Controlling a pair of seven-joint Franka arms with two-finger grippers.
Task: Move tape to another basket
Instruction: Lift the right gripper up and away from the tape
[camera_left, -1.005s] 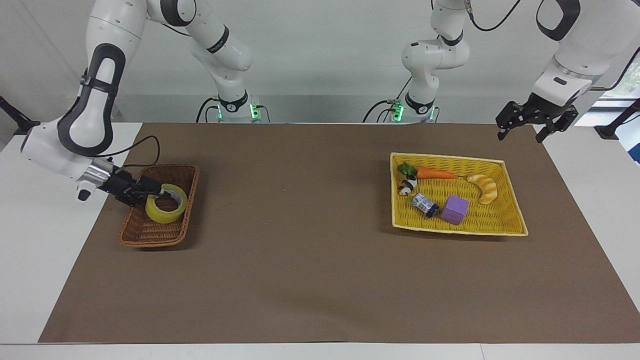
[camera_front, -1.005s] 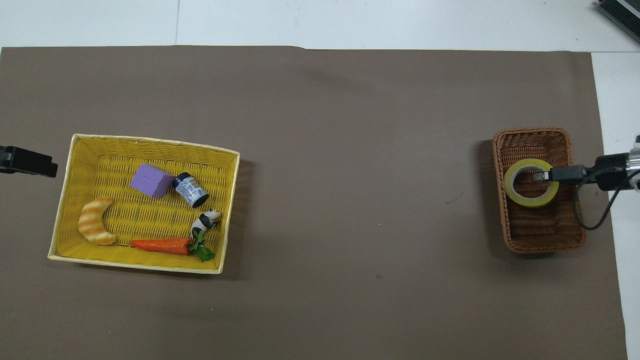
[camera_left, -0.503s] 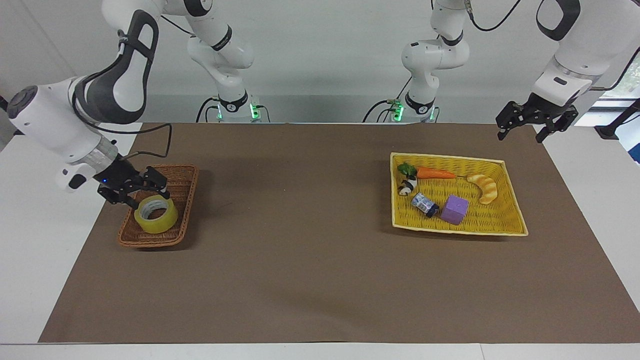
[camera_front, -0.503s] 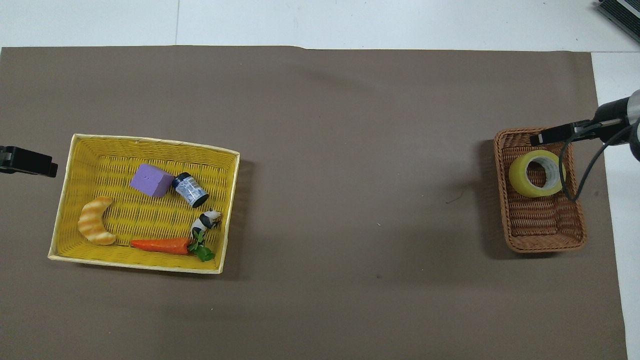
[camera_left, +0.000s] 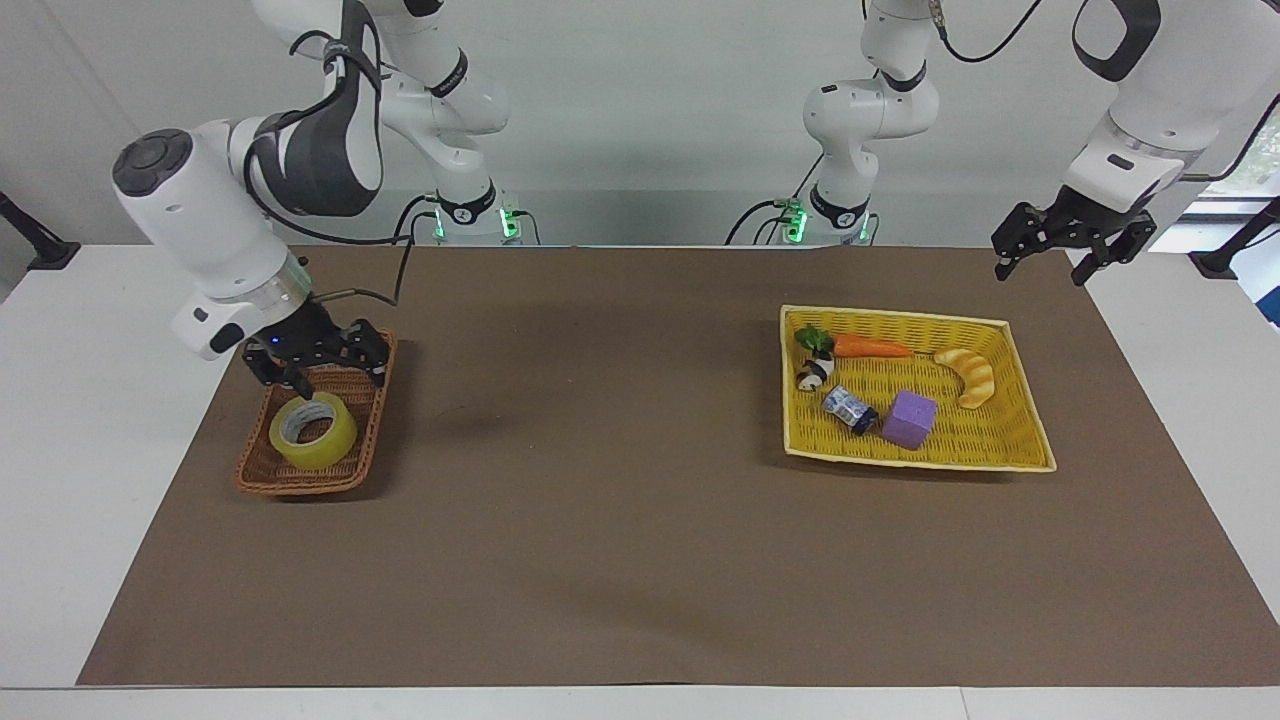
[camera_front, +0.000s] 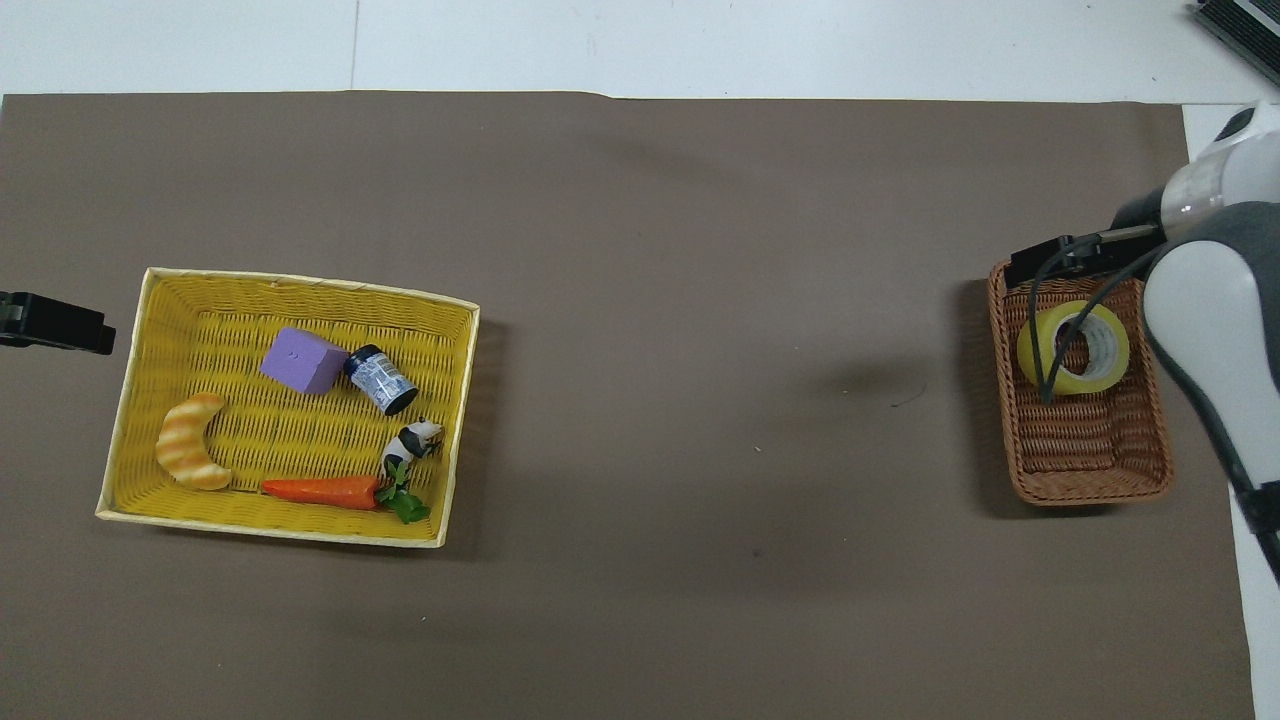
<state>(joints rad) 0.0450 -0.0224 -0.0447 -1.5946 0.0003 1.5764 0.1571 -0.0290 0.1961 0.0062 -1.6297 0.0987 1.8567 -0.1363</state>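
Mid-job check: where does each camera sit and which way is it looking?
Facing view: high across the table, looking at both arm bases; right hand open over the wicker basket, left hand waiting open.
Overhead view: above the robots' end, looking steeply down; only forearm and hand tips show.
Shared: tape in that basket, yellow basket.

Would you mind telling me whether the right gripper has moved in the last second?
Yes. The right gripper, open, has left the tape and swung up over the wicker basket's end away from the robots.

Yellow translucent tape (camera_left: 313, 431) in brown woven basket (camera_left: 262, 468). Purple cube (camera_left: 909, 420), orange carrot (camera_left: 872, 347) in bright yellow basket (camera_left: 915, 459). Surface (camera_left: 620, 520) covering: brown.
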